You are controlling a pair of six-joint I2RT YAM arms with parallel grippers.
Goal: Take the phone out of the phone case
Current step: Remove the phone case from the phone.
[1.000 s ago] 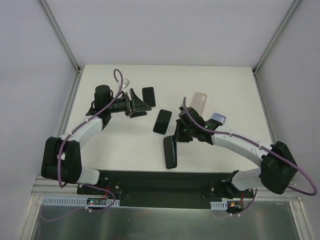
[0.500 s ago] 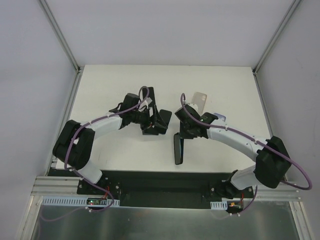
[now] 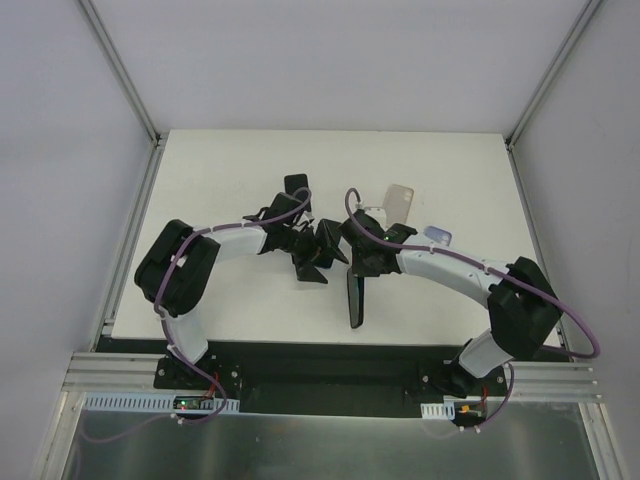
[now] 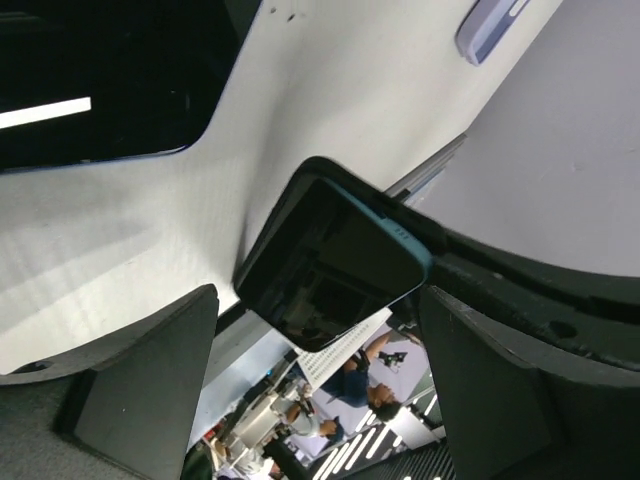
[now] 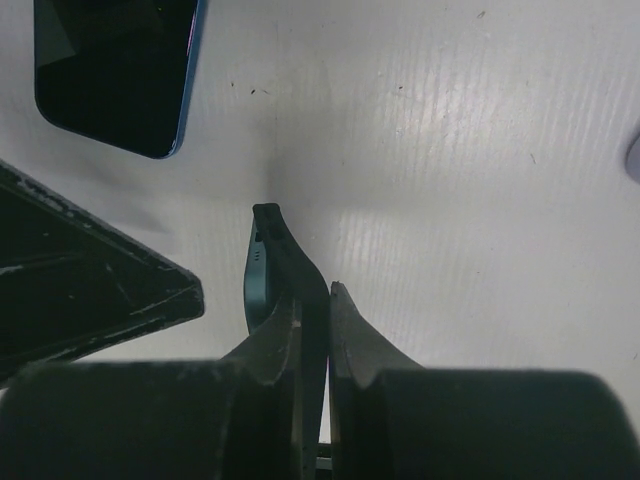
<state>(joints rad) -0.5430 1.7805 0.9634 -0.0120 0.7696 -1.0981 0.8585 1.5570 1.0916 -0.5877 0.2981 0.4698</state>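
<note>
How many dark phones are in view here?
3. The far phone lies flat; the middle phone lies by the left gripper; the cased phone stands on edge, pinched in the right gripper. The arms may hide others.

The right pincer (image 3: 362,266) holds the cased phone (image 3: 355,300) on edge, with the left pincer (image 3: 320,255) spread wide beside it.

We find the left arm (image 3: 225,240) and right arm (image 3: 450,268) both stretched inward over the middle of the table (image 3: 230,170), wrists close together. The left gripper (image 3: 318,255) stands with its jaws wide apart, gripping nothing. The right gripper (image 5: 313,300) is clamped on the edge of the phone's case.
</note>
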